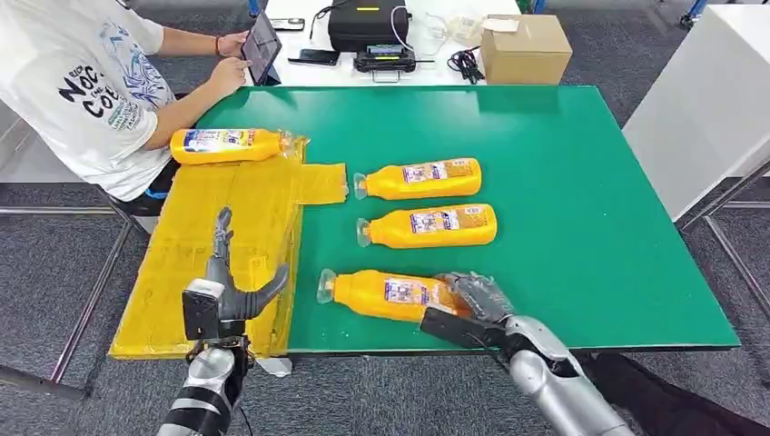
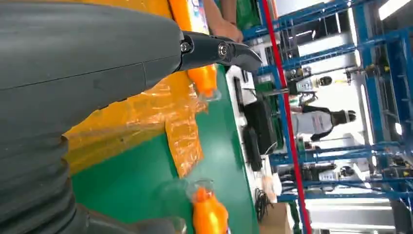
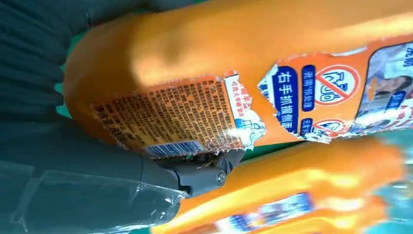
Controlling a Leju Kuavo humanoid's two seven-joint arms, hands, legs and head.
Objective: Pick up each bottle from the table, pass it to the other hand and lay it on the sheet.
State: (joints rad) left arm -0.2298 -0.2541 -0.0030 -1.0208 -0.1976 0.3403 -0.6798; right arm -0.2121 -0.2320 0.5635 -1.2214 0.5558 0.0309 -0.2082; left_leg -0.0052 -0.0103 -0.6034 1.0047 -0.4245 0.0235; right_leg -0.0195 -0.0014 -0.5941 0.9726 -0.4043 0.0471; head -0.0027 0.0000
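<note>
green table (image 1: 581,227); yellow sheet (image 1: 227,236) overhangs its left edge | left hand (image 1: 227,295) empty, fingers spread | right hand (image 1: 472,304) apparently grasping nearest orange bottle (image 1: 386,294) at front edge

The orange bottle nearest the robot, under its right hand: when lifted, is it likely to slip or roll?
The nearest bottle lies on its side and looks rounded, so it would probably roll if released. Its glossy surface may be slippery, though the torn label might add grip. The right hand holds its base end, so the cap end may sag.
</note>
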